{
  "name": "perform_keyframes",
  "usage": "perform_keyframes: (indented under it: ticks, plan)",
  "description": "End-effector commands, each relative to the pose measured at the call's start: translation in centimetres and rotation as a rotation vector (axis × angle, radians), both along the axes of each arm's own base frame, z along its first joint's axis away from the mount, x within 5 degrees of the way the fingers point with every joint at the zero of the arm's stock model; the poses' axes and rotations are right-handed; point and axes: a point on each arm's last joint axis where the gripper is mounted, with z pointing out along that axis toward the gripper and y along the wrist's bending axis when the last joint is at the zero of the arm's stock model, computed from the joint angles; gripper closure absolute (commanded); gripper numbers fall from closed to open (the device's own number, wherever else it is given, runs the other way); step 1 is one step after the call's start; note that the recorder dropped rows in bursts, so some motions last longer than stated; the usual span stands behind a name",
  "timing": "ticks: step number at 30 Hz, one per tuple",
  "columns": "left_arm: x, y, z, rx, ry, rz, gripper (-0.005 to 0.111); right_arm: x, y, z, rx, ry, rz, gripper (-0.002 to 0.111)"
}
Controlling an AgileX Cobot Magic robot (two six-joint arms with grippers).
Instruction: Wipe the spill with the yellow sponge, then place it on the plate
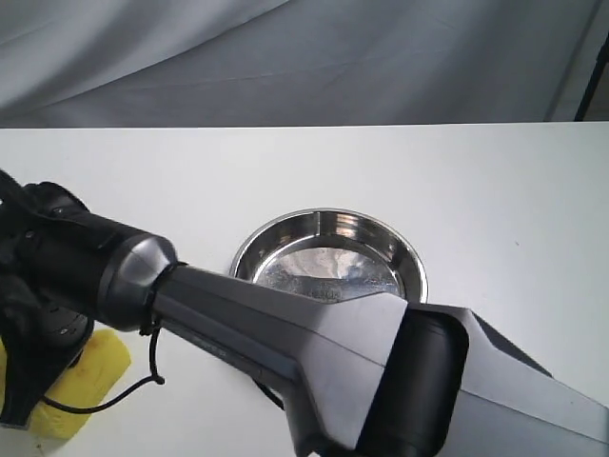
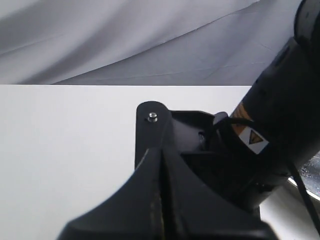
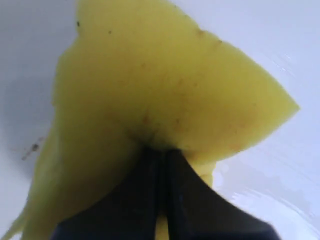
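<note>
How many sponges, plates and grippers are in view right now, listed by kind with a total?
yellow sponge: 1
plate: 1
grippers: 2, the left gripper and the right gripper
Total: 4

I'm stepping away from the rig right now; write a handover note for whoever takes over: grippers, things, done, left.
Right gripper: shut on the yellow sponge, at the exterior view's lower left, reaching across.
Left gripper: shut, empty, over bare table.
Plate: empty, mid-table, apart from the sponge.
Spill: a small brown spot visible on the table beside the sponge.
Done: sponge grasped; whether wiping is finished cannot be told.
Left: finish any wiping, then put the sponge on the plate.
</note>
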Motion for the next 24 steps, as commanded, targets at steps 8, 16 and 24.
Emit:
perform_keyframes:
  ticks: [8, 16, 24]
  plan:
    - [0.0, 0.0, 0.0, -0.003, -0.009, -0.003, 0.107, 13.1, -9.1, -1.3, -0.049, -0.066, -0.55, 0.108]
    - [0.0, 0.0, 0.0, -0.003, -0.009, -0.003, 0.107, 9.9, -6.2, -1.3, 0.077, 0.162, -0.331, 0.108]
    - [0.0, 0.0, 0.0, -0.003, -0.009, -0.003, 0.107, -1.0, 0.0, -1.5, -0.007, 0.17, -0.008, 0.108]
